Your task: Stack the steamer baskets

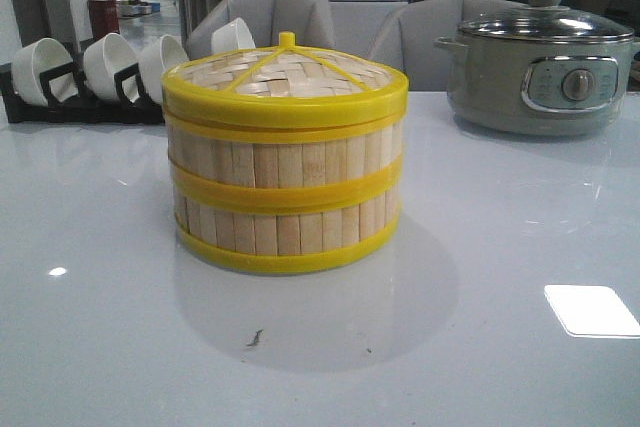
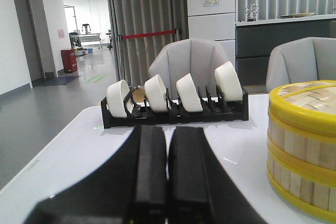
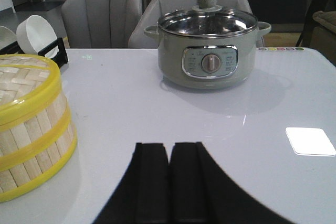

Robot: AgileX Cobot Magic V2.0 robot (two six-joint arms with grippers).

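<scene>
Steamer baskets (image 1: 285, 192): 2, stacked one on the other, centre of the front view; slat walls, yellow rims touching at the join.
Lid (image 1: 285, 72): woven bamboo, yellow rim and small yellow knob, seated on the upper basket.
Table (image 1: 100, 327): glossy white; stack stands on it, faint shadow in front; bright square glare patch at lower right of the front view.
Left gripper (image 2: 167, 171): lower centre of the left wrist view, black fingers pressed together, nothing between them; stack at right edge of that view, apart from the fingers.
Right gripper (image 3: 168, 182): lower centre of the right wrist view, fingers pressed together, holding nothing; stack at left edge of that view, apart.
Electric pot (image 1: 540, 62): grey-green, glass lid, dial on front; upper right of the front view, well apart from the stack.
Bowl rack (image 1: 85, 87): black, upper left of the front view, 4 white bowls on edge.
Chairs (image 1: 270, 17): 2 grey, behind the table's far edge.
</scene>
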